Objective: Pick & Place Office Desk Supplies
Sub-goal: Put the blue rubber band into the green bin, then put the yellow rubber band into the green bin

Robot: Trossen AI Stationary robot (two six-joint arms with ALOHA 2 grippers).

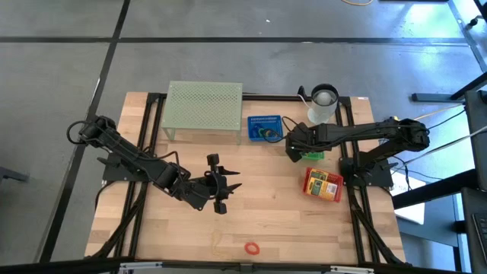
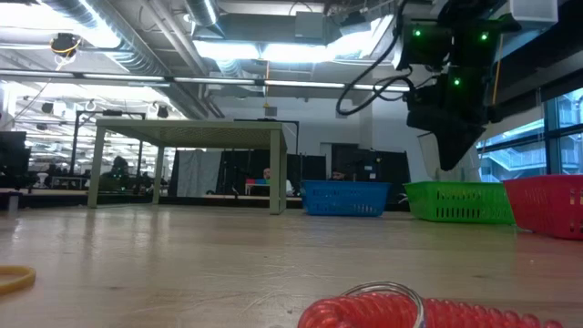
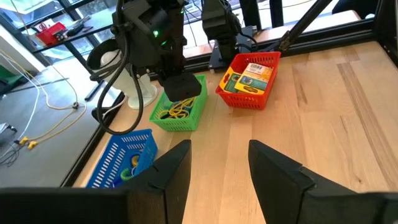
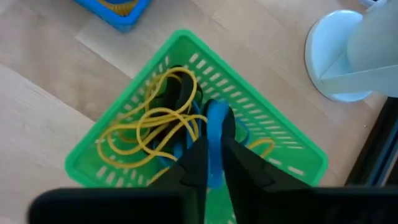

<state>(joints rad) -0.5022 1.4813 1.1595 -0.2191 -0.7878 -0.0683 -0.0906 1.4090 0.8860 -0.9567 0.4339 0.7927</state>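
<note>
My right gripper [image 1: 292,149] hangs over the green basket [image 1: 313,155], fingers pointing down, shut on a blue rubber band [image 4: 217,116]. Yellow rubber bands [image 4: 149,127] lie tangled in that basket [image 4: 186,56]. My left gripper [image 1: 223,186] hovers open over the table's middle, holding nothing; its fingers [image 3: 174,171] frame the view toward the baskets. A red loop [image 1: 252,248] lies flat on the wood near the front edge, and it shows close up in the low view [image 2: 364,310]. A yellow band [image 2: 14,278] lies on the table near it. My right gripper pinches the blue rubber band [image 4: 214,168] between its two fingers [image 4: 242,165], coming from above and pointing down into the green basket. The band's free loop [image 4: 219,112] sticks out past the fingertips over the yellow bands; whether it touches them I cannot tell.
A blue basket [image 1: 264,128] with items stands left of the green one. A red basket [image 1: 323,184] holds card boxes. The white cup [image 1: 323,104] and the pale green mesh stand [image 1: 204,112] are along the far edge. Bare wood lies between the arms.
</note>
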